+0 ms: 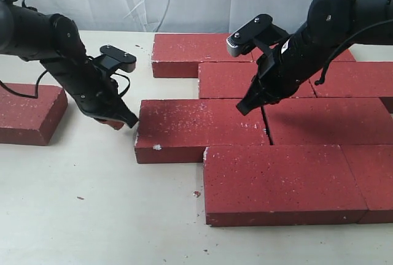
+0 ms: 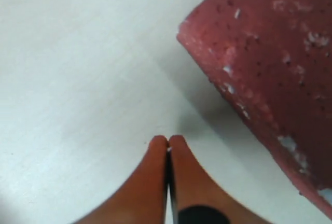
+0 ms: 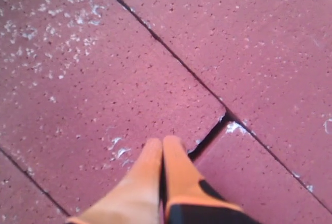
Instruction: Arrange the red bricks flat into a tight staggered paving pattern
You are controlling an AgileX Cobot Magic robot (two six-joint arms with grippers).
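Note:
Several dark-red bricks lie flat in staggered rows on the right of the table. The third-row left brick (image 1: 199, 129) sticks out leftward, with a thin gap to its right-hand neighbour (image 1: 328, 121). My left gripper (image 1: 126, 121) is shut and empty, its tip low on the table just left of that brick's end (image 2: 270, 63). My right gripper (image 1: 245, 107) is shut and empty, its tip over that brick's far right corner (image 3: 129, 105) beside the gap (image 3: 210, 136). One more brick (image 1: 27, 113) lies alone at the far left.
The front-row brick (image 1: 279, 182) lies nearest the camera, with another to its right. The pale table (image 1: 92, 210) runs bare at front left. Small red crumbs (image 1: 196, 194) lie on it. A white curtain hangs behind.

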